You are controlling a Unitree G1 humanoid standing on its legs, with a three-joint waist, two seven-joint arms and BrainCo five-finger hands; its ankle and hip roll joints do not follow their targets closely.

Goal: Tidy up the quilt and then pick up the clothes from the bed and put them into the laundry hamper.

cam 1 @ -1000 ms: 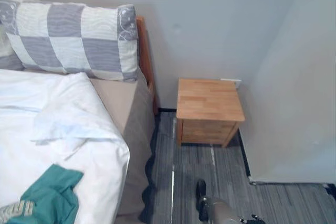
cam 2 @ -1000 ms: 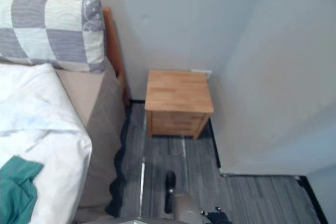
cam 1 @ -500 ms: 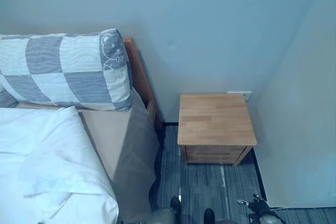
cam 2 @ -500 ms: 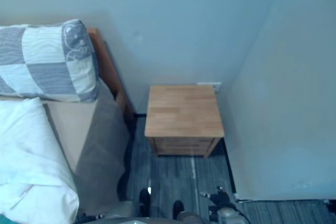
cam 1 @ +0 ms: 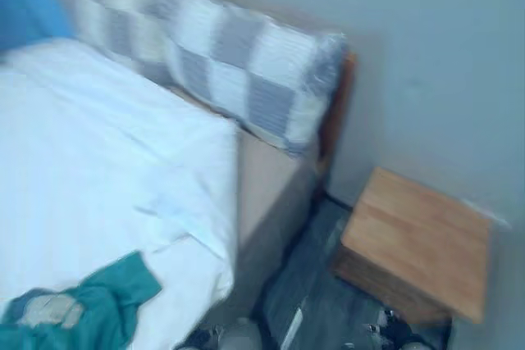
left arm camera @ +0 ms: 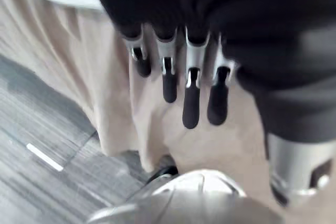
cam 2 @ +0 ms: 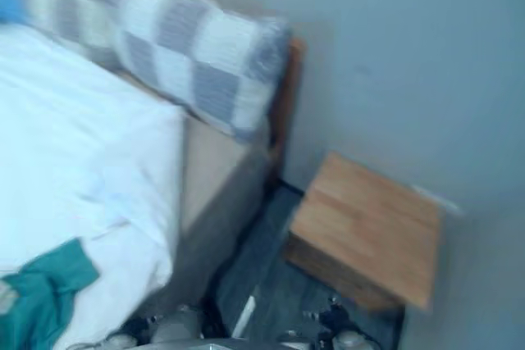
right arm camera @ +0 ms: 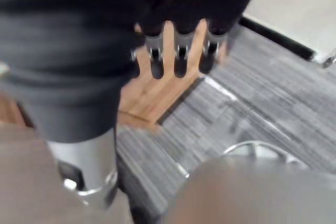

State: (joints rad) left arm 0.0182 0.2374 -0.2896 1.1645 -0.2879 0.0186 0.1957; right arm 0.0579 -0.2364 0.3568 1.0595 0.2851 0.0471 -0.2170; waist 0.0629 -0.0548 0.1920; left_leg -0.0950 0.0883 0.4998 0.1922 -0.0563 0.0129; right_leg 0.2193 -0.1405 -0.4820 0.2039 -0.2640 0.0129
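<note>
Since half a second ago the head camera has swung toward the bed (cam 1: 271, 194), so the white quilt (cam 1: 90, 161) fills the view from 9 o'clock, the teal clothes (cam 1: 78, 313) come back in at 7 o'clock on the quilt's near edge, and the wooden nightstand (cam 1: 414, 247) sits at 4 o'clock. Two checked pillows (cam 1: 246, 71) lie at 12 o'clock against the headboard. The left hand (left arm camera: 184, 77) hangs beside the bed's beige skirt with fingers straight and empty; the right hand (right arm camera: 176, 51) hangs over the grey floor (right arm camera: 262, 103), fingers straight, holding nothing.

quilt (cam 1: 90, 161): white cloth, soft, creased
garment (cam 1: 78, 313): teal cloth, crumpled, matt
pillow (cam 1: 246, 71): checked grey and white cloth
nightstand (cam 1: 414, 243): light wood, smooth, matt
floor (right arm camera: 252, 103): grey, streaked, matt
bed skirt (left arm camera: 73, 72): beige cloth, hanging in folds
</note>
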